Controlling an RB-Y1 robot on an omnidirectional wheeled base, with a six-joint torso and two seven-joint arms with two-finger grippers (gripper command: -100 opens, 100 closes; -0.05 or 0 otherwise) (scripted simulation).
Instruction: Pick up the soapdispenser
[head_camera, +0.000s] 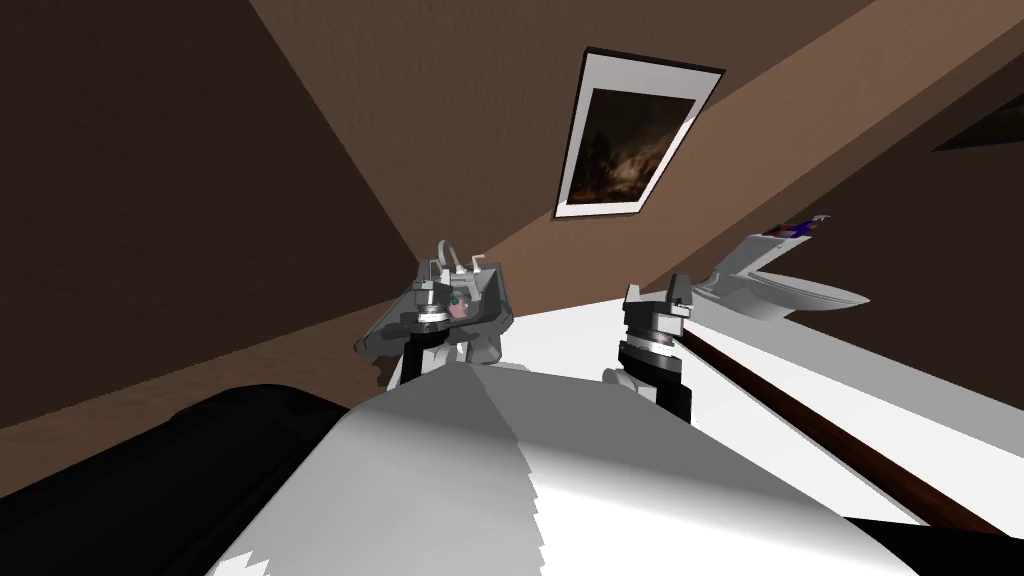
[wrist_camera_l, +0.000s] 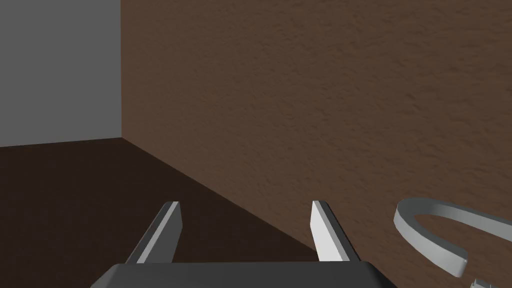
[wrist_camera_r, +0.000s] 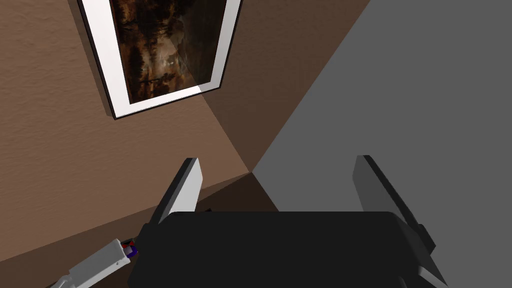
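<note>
Left tool (wrist_camera_l: 246, 202), spread apart and empty, hovers beside faucet (wrist_camera_l: 425, 244) of sink (head_camera: 497, 300); right tool (wrist_camera_r: 277, 159) likewise spread.

rolled head view and upward-facing right wrist view share the framed picture (head_camera: 636, 135).

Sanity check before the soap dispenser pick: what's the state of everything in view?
left gripper: open, empty, beside the faucet
right gripper: open, empty
faucet: no water seen
small blue and red item: on the back of the toilet, untouched
painting: hung on the wall
</note>
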